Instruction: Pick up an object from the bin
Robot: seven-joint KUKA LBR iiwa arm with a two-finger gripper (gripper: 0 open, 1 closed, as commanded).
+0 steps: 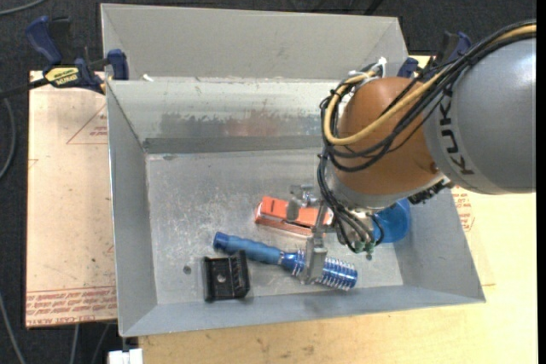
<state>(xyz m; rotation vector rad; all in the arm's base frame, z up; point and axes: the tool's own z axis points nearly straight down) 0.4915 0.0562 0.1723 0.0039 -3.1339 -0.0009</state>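
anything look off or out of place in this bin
Nothing stands out. The blue brush, the orange block and the black piece lie loose on the floor of the bin, none visibly broken. A blue round thing sits partly hidden under the arm; the hand hangs by the brush's head.

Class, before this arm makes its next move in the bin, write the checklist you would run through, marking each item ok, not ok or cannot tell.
1. Gripper down in the bin, near things: ok; it is by the orange block and the blue brush.
2. Single target: not ok; the block and the brush's head both lie at it.
3. Something already gripped: cannot tell.
4. Black piece out of the way: ok; apart, lower left.
5. Blue round thing identified: cannot tell; partly hidden under the arm.
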